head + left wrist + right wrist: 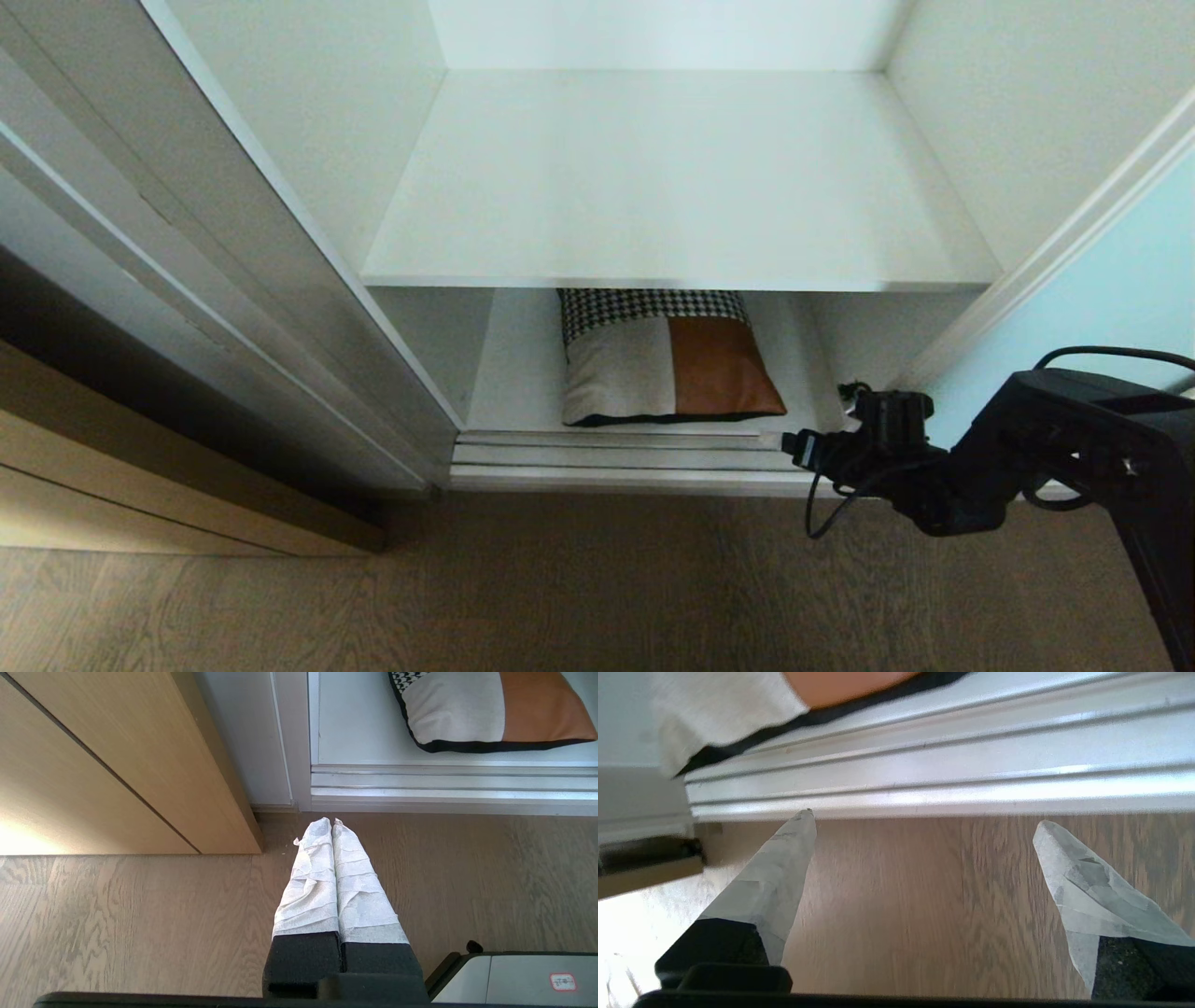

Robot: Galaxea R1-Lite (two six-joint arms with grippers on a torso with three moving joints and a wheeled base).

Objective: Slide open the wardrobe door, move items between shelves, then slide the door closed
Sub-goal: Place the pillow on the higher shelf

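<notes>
Grey-brown wood-plank floor [579, 588] runs up to an open white wardrobe. Right claw [924, 830], tape-wrapped fingers [784, 858] spread wide and empty, hangs low over the floor just before the silver door track [616, 457]. Beyond the track, a patchwork cushion [667, 369] of houndstooth, cream and tan-brown panels lies on the bottom white shelf [509, 373]; the upper white shelf [672, 177] is bare. Pale aqua frosted sliding door [1120, 289] stands at right. Left claw [332, 826], fingers pressed together, hangs over the floor beside a light wooden panel [117, 765].
</notes>
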